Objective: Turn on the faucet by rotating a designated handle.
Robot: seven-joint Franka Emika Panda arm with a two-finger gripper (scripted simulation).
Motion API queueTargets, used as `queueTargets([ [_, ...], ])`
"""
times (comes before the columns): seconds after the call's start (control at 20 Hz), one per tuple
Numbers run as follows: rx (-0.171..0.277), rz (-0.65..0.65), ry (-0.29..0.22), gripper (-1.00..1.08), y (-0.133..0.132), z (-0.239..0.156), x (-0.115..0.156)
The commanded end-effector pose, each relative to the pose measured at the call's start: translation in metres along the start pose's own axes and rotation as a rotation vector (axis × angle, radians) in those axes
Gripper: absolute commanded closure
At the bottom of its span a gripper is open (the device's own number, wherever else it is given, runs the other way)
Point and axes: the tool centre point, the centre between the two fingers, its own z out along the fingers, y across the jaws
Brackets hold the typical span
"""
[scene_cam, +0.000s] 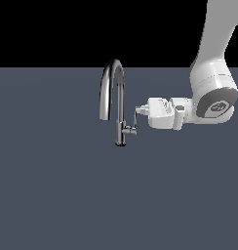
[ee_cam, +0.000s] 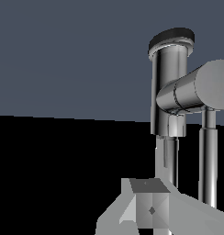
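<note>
One unmarked faucet (scene_cam: 116,105), claw (scene_cam: 138,111) beside handle (scene_cam: 134,121)

Flat, even, shadowless, sharp render

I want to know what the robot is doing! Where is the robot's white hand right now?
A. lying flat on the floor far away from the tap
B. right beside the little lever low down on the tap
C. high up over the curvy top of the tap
B: in the exterior view the gripper reaches in sideways, its tips at the handle low on the faucet, below the arched spout.
</note>
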Motion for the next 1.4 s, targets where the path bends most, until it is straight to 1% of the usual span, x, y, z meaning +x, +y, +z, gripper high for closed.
queueTargets([
  [0.0,0.024,0.024,-0.02,1.08,0.0,0.003,0.008],
  [0.25,0.045,0.046,-0.038,1.08,0.001,0.005,0.016],
  [0.7,0.041,0.041,-0.035,1.08,0.001,0.006,0.014],
  [1.35,0.041,0.041,-0.035,1.08,0.038,0.007,0.003],
])
